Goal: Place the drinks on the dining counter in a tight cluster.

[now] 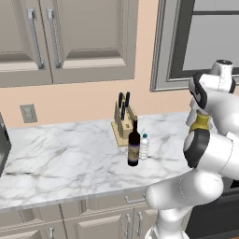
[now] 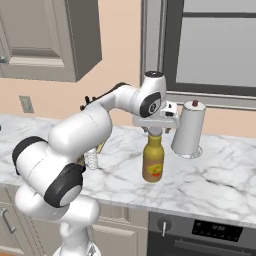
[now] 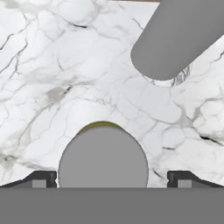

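Three bottles on the marble counter (image 1: 70, 154): wine bottle (image 1: 134, 147) and water bottle (image 1: 144, 146) clear from left view; right view shows amber bottle (image 2: 153, 161) under wide-open, empty gripper (image 2: 156, 129), beside one paper-towel roll (image 2: 189, 128).

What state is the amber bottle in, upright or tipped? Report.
Upright: the amber bottle stands on its base on the marble counter, neck straight up.

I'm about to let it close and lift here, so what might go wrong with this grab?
The open gripper sits at the amber bottle's neck: a high, narrow grip may let it swing or slip. The paper towel holder stands close beside it and might get knocked during the lift.
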Tool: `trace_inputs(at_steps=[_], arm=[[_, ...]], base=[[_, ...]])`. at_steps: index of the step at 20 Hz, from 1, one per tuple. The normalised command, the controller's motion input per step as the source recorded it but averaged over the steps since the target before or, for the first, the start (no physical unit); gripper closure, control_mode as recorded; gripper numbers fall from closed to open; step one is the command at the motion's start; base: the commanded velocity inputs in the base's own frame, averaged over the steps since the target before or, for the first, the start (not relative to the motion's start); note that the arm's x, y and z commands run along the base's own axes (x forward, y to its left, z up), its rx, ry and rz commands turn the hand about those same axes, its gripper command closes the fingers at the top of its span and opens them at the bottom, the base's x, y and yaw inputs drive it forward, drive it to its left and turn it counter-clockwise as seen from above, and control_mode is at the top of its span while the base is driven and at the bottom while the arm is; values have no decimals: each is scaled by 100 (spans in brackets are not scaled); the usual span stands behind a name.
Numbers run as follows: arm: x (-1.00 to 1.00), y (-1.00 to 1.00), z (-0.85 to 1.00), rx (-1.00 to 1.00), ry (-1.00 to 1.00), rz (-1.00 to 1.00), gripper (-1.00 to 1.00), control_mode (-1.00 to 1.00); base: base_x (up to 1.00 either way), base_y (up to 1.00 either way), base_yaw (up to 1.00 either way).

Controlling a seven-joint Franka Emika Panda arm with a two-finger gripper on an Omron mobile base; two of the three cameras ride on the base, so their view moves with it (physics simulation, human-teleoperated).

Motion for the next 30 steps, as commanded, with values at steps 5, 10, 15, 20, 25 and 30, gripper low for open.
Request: trace_inputs(at_steps=[5, 10, 15, 20, 25, 30], arm=[[0, 1, -12, 0, 0, 0, -100, -100], [0, 0, -22, 1, 0, 0, -100, -100], [0, 0, -18, 1, 0, 0, -100, -100], [0, 0, -21, 0, 0, 0, 100, -100], [0, 0, -6, 0, 0, 0, 100, -100], [-33, 6, 13, 0, 0, 0, 100, -100]], base=[[0, 0, 0], [0, 0, 0], [0, 0, 0], [0, 0, 0], [0, 0, 0], [0, 0, 0]])
